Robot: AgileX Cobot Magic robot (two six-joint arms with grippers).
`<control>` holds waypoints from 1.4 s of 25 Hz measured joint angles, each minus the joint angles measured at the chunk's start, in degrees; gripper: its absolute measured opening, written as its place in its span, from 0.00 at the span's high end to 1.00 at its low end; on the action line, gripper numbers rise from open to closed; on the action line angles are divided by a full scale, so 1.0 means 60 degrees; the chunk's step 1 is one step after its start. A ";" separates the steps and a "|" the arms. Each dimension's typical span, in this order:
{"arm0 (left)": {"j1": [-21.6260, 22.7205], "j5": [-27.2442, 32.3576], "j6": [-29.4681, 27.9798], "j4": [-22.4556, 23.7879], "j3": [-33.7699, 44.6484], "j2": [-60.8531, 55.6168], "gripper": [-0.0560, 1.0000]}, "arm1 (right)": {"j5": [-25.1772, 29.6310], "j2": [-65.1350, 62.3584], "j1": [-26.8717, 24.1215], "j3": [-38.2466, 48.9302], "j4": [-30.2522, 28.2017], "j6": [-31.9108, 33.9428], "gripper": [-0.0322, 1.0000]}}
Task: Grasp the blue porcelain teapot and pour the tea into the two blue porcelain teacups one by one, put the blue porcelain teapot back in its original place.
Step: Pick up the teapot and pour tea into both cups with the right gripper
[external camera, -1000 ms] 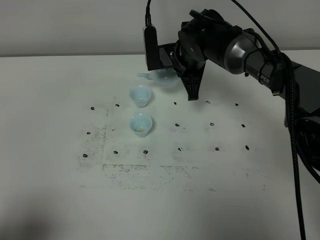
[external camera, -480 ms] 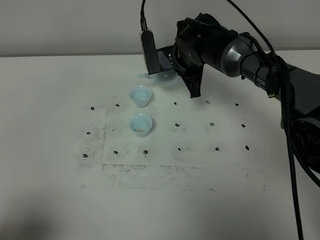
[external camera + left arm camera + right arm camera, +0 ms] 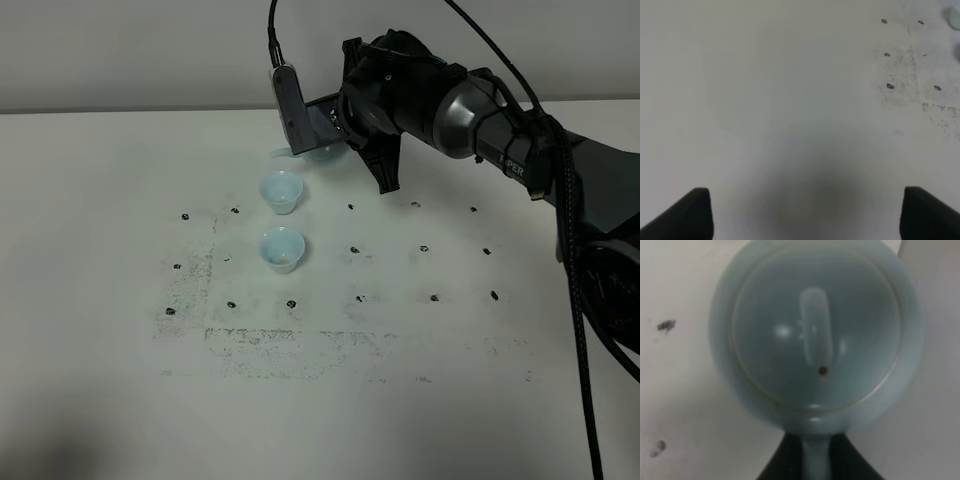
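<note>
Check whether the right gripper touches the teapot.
Touching: the right wrist view shows the right gripper clamped on both sides of the blue porcelain teapot handle.

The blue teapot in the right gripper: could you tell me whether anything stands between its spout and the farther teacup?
Nothing visible does. The teapot, held by its handle in the right gripper, hangs raised behind the farther teacup, with only open air between spout and cup. The nearer teacup sits beyond it.

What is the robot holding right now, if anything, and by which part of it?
The right gripper holds the blue porcelain teapot, jaws shut on its handle. The left gripper is open and empty.
</note>
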 joint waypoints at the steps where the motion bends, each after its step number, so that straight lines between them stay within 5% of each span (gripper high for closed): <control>1: 0.0000 0.0000 0.0000 0.0000 0.0000 0.0000 0.26 | 0.0000 0.0000 0.0019 0.0000 -0.0026 -0.0008 0.92; 35: 0.0000 0.0000 0.0000 0.0000 0.0000 0.0000 0.26 | 0.0437 0.0000 0.0458 0.0000 -0.1789 0.0503 0.92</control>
